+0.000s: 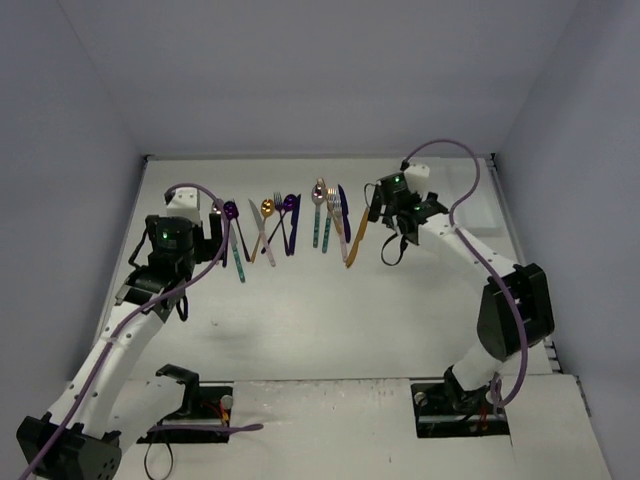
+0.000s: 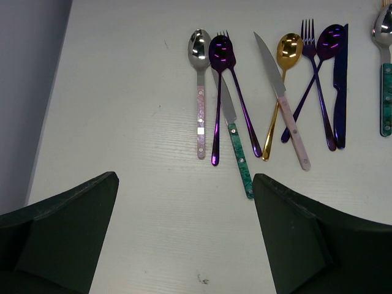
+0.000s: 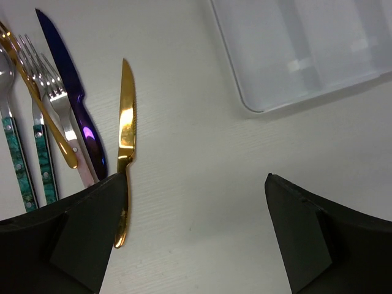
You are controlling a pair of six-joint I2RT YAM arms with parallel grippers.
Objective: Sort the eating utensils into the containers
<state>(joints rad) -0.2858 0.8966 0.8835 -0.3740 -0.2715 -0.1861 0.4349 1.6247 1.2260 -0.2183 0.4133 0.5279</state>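
Note:
The eating utensils lie in a row across the far middle of the table (image 1: pixel 300 310). My left gripper (image 2: pixel 185 184) hangs open over bare table, just short of a teal-handled knife (image 2: pixel 236 141), a purple spoon (image 2: pixel 217 92) and a pink-handled silver spoon (image 2: pixel 199 92). My right gripper (image 3: pixel 196 180) is open with nothing between its fingers. Its left finger (image 3: pixel 92 226) hangs above the handle of a gold knife (image 3: pixel 127 116), the row's rightmost piece. The white tray of containers (image 3: pixel 263 49) lies beyond, to the right, and what I see of it holds nothing.
More utensils lie between the arms: a gold spoon (image 2: pixel 282 79), a pink-handled knife (image 2: pixel 288 116), a dark blue knife (image 3: pixel 73 92) and a teal-handled fork (image 3: pixel 43 153). White walls close the table on the left, far and right sides.

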